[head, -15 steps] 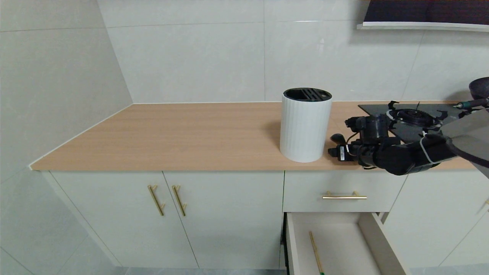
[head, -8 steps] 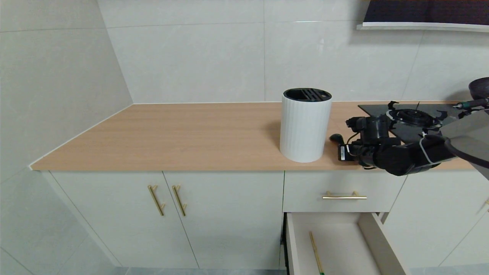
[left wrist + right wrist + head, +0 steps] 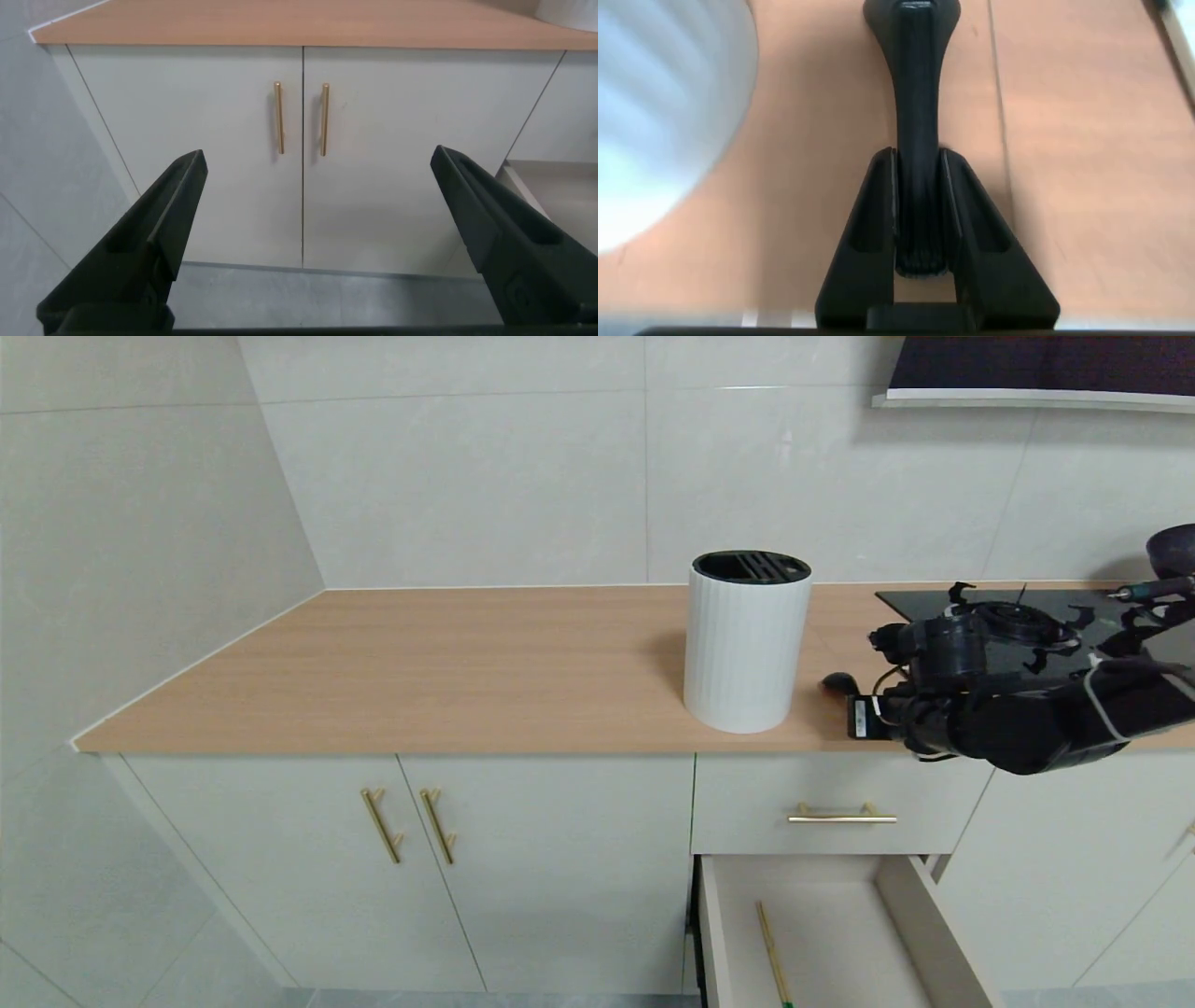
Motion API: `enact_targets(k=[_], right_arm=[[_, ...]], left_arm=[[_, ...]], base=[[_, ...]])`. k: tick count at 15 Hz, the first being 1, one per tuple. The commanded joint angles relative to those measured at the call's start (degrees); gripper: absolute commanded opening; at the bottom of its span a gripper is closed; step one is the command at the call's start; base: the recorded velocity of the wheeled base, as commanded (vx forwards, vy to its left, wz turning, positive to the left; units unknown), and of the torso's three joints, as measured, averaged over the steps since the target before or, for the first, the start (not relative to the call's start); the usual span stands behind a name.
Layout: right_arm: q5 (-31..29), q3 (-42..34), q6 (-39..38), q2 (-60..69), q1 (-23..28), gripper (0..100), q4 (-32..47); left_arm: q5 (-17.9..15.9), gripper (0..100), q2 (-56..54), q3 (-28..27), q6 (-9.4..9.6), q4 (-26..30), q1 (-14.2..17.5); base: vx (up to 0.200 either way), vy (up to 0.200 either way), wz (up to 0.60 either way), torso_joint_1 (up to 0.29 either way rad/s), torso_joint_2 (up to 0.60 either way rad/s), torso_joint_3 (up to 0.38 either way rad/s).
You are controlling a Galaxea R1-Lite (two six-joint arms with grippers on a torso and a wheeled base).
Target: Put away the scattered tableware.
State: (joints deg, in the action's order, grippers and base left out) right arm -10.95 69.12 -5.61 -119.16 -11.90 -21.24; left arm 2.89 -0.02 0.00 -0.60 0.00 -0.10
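Your right gripper [image 3: 859, 717], mid-right, pinches a black utensil [image 3: 915, 75] beside the white holder [image 3: 747, 658]; next you likely carry it down to the open drawer [image 3: 831, 933], lower right.

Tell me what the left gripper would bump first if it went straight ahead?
Probably the white cabinet doors, near their gold handles. The open left gripper faces them; nothing shows between.

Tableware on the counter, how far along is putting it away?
Done: wooden chopsticks lie in the open white drawer. In hand: right gripper shut on a black long-handled utensil beside the white ribbed cylinder. Left: stowing that utensil; left gripper open, empty.
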Motion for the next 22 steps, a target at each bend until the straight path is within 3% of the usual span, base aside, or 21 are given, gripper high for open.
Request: enact_targets(k=[1, 4, 10, 14, 22], right_arm=[[0.75, -11.82, -0.02, 12.64, -0.23, 0, -0.56], [4.53, -23.07, 0.25, 23.19, -0.49, 0, -0.56], [4.00, -37.04, 1.83, 35.40, -4.54, 0, -0.56], [4.44, -39.77, 3.76, 36.02, -4.89, 0, -0.65], [4.79, -40.38, 4.03, 32.68, -5.50, 0, -0.65]], left_arm=[[0.01, 100, 0.02, 0.00, -0.02, 0.00, 0.01], [0.01, 100, 0.02, 0.00, -0.02, 0.00, 0.01], [0.01, 100, 0.02, 0.00, -0.02, -0.09, 0.01], [0.01, 100, 0.02, 0.00, -0.02, 0.00, 0.01], [0.01, 100, 0.02, 0.00, -0.02, 0.00, 0.01]], base=[[0.000, 0.000, 0.00, 0.000, 0.00, 0.000], [0.000, 0.000, 0.00, 0.000, 0.00, 0.000], [0.000, 0.000, 0.00, 0.000, 0.00, 0.000], [0.000, 0.000, 0.00, -0.065, 0.15, 0.089], [0.000, 0.000, 0.00, -0.189, 0.47, 0.273]])
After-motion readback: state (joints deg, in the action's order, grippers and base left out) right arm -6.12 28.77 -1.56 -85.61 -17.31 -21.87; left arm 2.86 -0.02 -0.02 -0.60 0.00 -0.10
